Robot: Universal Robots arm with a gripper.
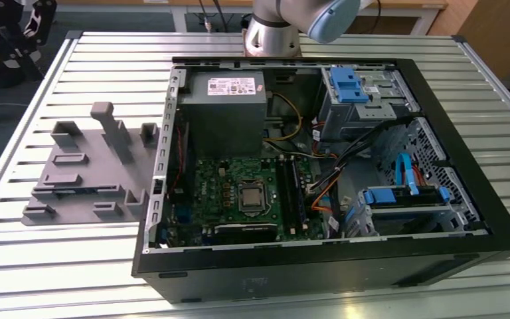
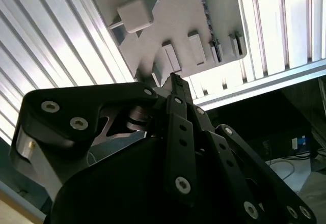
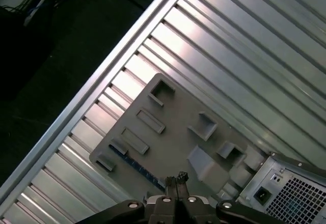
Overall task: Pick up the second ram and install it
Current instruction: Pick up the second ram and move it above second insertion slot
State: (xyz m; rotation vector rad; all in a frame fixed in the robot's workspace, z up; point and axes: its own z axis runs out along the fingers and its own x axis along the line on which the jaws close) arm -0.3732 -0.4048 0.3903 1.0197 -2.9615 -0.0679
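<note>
— What did we see closest to the wrist cameras?

— The black metal gripper (image 3: 176, 177). It was clenched: in the first wrist view its two slim fingers lay pressed together with nothing between them. In the second wrist view the same gripper (image 2: 173, 79) narrowed to a single tip.

— And the stick we were after?

— The slim, dark-green second ram (image 3: 135, 164), with its blue strip, sat in a slot along one edge of the grey plastic fixture block (image 3: 175, 132). It was beneath the gripper and apart from it. The fingertips lined up near one end of the stick, but they were well above it.

— What lay beyond that?

— The ribbed aluminium table (image 3: 244, 46) carried the block. We found the block (image 1: 82, 166) at the exterior view's left, at mid-height. It was just beside the open black computer case (image 1: 326, 269), which took up the centre and right of the frame. Inside the case, the green motherboard (image 1: 228, 183) lay in the lower middle.

— And farthest off?

— The silver base of the robot arm (image 1: 271, 36), at the top centre of the frame, behind the case.
</note>
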